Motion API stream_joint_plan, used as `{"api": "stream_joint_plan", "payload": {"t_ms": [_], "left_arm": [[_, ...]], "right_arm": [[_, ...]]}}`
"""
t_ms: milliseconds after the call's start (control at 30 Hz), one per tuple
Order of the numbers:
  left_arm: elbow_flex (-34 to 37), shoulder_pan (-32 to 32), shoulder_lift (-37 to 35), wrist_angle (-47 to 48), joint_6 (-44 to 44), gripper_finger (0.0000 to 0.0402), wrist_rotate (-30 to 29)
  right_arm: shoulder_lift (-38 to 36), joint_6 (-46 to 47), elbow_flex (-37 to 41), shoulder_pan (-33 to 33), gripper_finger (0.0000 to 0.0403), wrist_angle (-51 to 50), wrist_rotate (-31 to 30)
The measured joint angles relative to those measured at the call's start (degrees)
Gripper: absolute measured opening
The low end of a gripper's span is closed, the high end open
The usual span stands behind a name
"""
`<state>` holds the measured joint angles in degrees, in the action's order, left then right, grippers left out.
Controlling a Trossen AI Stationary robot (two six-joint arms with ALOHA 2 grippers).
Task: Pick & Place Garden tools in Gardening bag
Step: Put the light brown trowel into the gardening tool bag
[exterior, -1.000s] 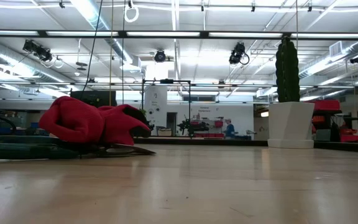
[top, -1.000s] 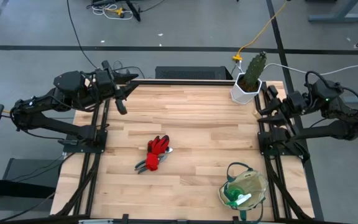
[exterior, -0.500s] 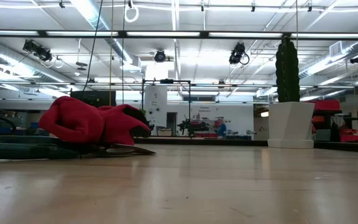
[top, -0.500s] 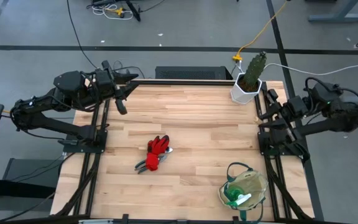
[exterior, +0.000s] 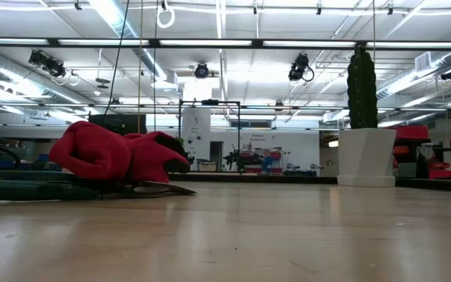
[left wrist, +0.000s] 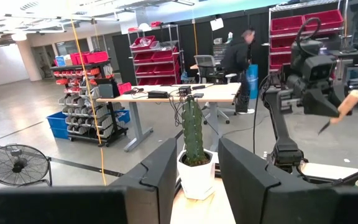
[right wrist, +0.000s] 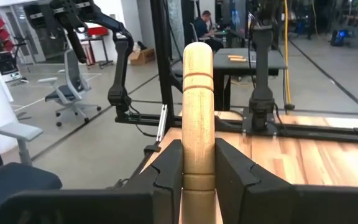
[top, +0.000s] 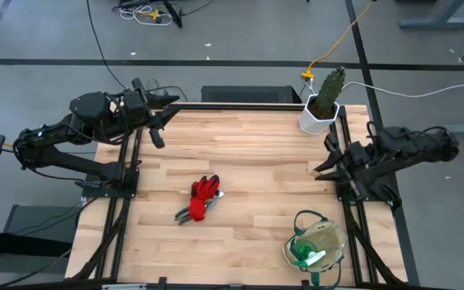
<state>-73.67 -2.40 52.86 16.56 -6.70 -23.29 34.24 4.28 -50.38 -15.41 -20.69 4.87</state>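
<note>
My right gripper (top: 326, 159) is at the table's right edge, shut on the trowel's wooden handle (right wrist: 197, 112); the metal blade is hidden. My left gripper (top: 156, 122) waits open and empty at the far left corner. The red gloves (top: 205, 188) lie on the dark-handled pruners (top: 188, 213) at mid-table; they also show in the low view (exterior: 116, 153). The beige bag (top: 319, 246) with green trim stands at the near right, with the green-and-white spray bottle (top: 304, 255) inside. My right gripper pinches the trowel's wooden handle (right wrist: 197, 158) between its two fingers (right wrist: 168, 168), which lie along it. The handle's rounded free end (right wrist: 197, 53) sticks out past the fingertips. The trowel is held clear of the table.
The cactus in its white pot (top: 321, 109) stands at the far right corner, near the right arm. Black frame rails (top: 349, 193) run along both side edges. Bare wood (top: 248, 145) lies between the gloves and the far edge.
My right gripper, still holding the trowel, has moved from near the cactus pot toward the table's near edge and a little toward the left. The arm has stretched out lower along the right rail. The gloves, pruners and bag have stayed put.
</note>
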Motion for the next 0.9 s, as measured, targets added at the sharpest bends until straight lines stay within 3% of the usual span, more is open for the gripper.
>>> {"api": "stream_joint_plan", "payload": {"t_ms": [300,600,900], "left_arm": [[0.0,0.01,0.0,0.0,-0.01,0.0126,0.0],[0.0,0.01,0.0,0.0,0.0,0.0126,0.01],[0.0,0.0,0.0,0.0,-0.01,0.0126,0.02]], "right_arm": [[-0.22,4.24,4.24,-3.12,0.0068,4.3,-4.0],[-1.16,6.25,9.26,-6.59,0.0068,12.24,-3.86],[-5.47,8.45,14.53,-13.23,0.0068,19.54,3.71]]}}
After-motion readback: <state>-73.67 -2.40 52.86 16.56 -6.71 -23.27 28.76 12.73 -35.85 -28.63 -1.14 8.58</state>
